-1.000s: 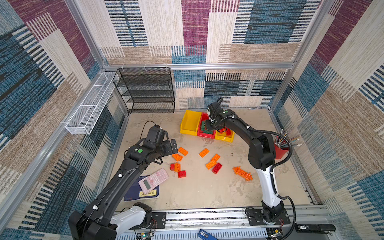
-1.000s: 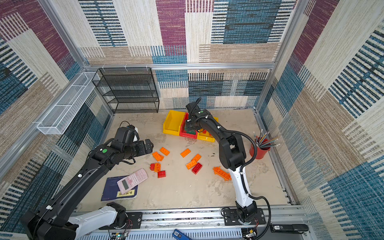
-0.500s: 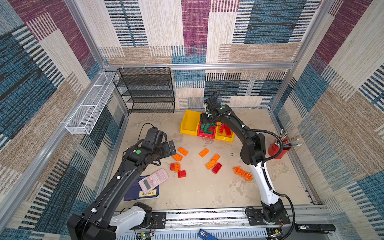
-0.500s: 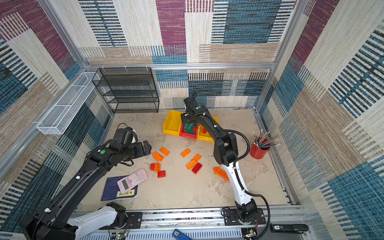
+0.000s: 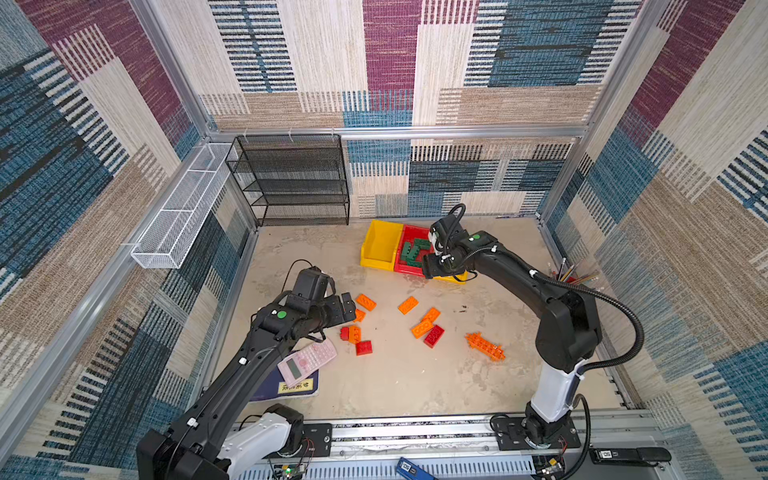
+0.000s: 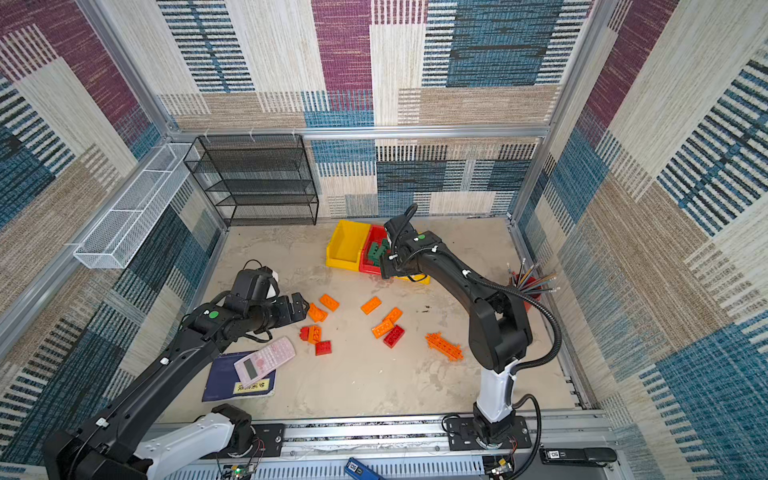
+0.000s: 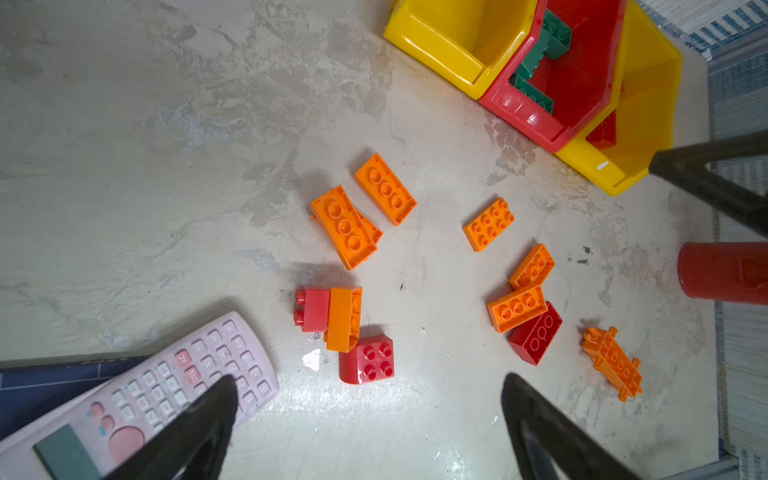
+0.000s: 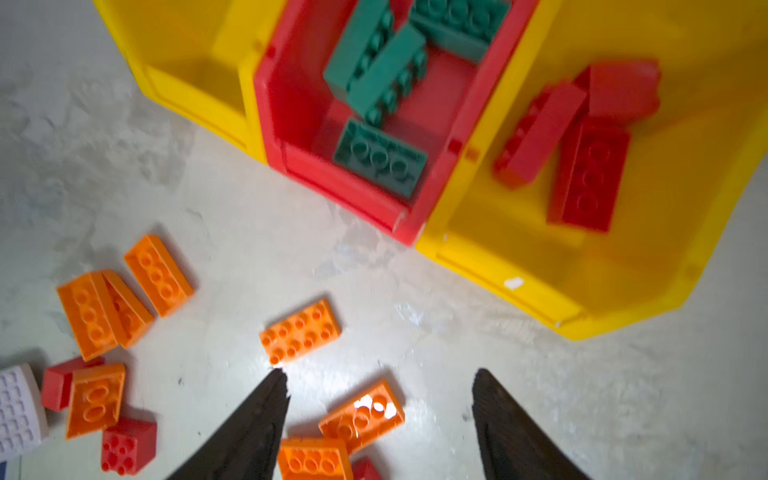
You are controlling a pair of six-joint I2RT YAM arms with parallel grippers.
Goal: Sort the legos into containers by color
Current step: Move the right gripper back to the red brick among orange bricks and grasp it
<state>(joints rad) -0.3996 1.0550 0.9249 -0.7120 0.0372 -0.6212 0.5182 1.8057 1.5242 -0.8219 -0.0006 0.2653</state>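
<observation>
Three containers stand side by side at the back. The left yellow bin (image 5: 380,247) is empty. The red bin (image 8: 299,104) holds several green legos (image 8: 382,70). The right yellow bin (image 8: 623,270) holds red legos (image 8: 590,174). Orange bricks (image 5: 408,305), red bricks (image 5: 434,336) and the orange lattice piece (image 5: 485,346) lie loose on the floor. My right gripper (image 8: 380,374) hovers open and empty over the bins' front edge (image 5: 434,266). My left gripper (image 7: 369,384) is open and empty above the left bricks (image 5: 347,309), just short of a red square brick (image 7: 368,363).
A pink calculator (image 5: 306,360) lies on a dark blue notebook (image 5: 286,384) under my left arm. A red pencil cup (image 5: 567,278) stands at the right wall. A black mesh shelf (image 5: 291,180) sits at the back left, beside a white wire basket (image 5: 183,208) on the left wall.
My right gripper's jaws have opened, and it has drawn back from over the bins to their front edge. My left gripper has drifted slightly towards the front.
</observation>
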